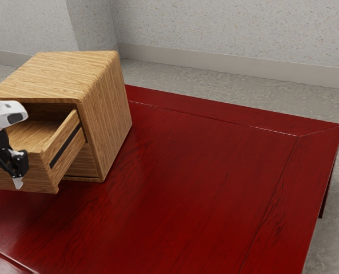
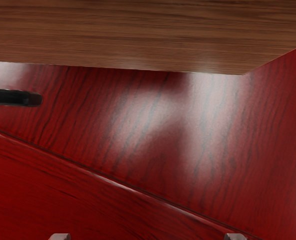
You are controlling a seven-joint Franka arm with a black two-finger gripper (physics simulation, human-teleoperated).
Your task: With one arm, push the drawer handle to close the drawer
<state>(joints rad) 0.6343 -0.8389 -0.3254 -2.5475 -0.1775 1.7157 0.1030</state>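
Note:
At the exterior view's left, my gripper [image 1: 6, 181] is in front of the drawer [image 1: 48, 169], its two fingers spread with nothing visible between them. The drawer stands pulled out of the wooden cabinet [image 1: 107, 114], its inside showing. In the wrist view the fingertips of the gripper [image 2: 148, 236] are wide apart at the lower edge. Brown wood of the drawer [image 2: 138, 37] crosses the top there, and the end of the black handle [image 2: 15, 97] sticks out beside it over the red surface. Contact between gripper and drawer cannot be told.
The cabinet stands on a dark red wooden table [image 1: 198, 188], whose far edge runs behind it toward the exterior view's right. A speckled wall [image 1: 232, 34] rises beyond the grey floor.

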